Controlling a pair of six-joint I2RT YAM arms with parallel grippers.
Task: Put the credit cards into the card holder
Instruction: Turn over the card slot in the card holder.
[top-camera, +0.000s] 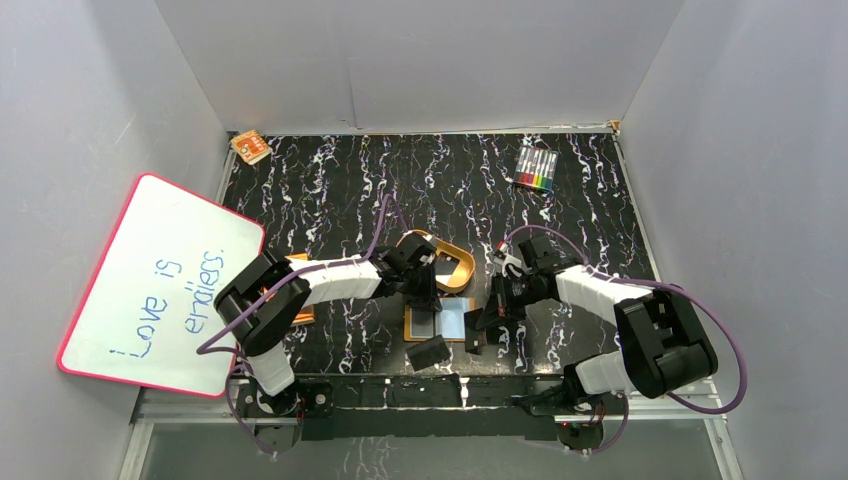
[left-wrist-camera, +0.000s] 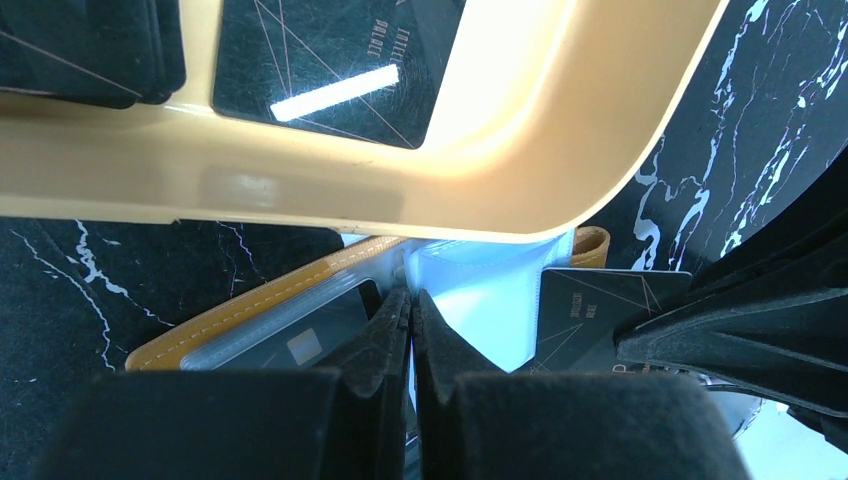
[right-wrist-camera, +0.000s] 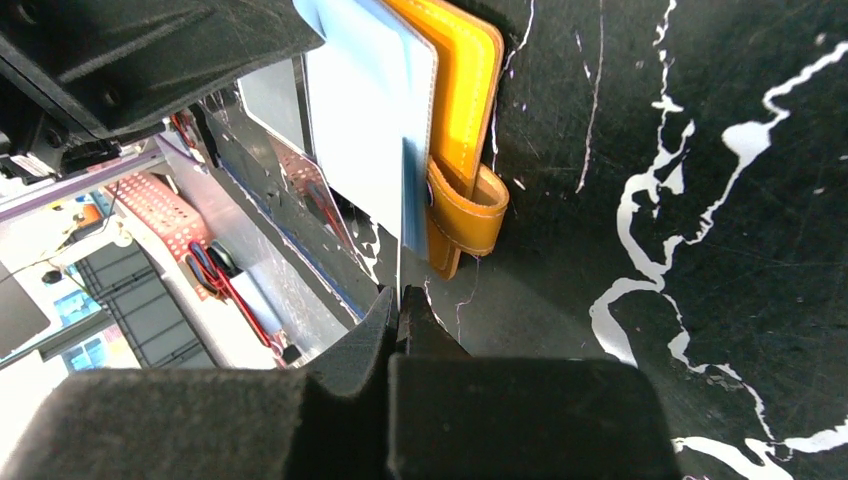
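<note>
Found holder (top-camera: 452, 320) open on table (top-camera: 600, 220). Logged left end effector (left-wrist-camera: 410, 300) closed tight at sleeve (left-wrist-camera: 470, 290), right end effector (right-wrist-camera: 398, 305) pinching sleeve edge. Spotted card (left-wrist-camera: 320, 60) in tray (left-wrist-camera: 300, 180).

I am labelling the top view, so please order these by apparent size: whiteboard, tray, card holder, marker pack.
1. whiteboard, by far.
2. tray and card holder: similar, both partly hidden, so not ranked against each other.
3. marker pack, smallest.
</note>
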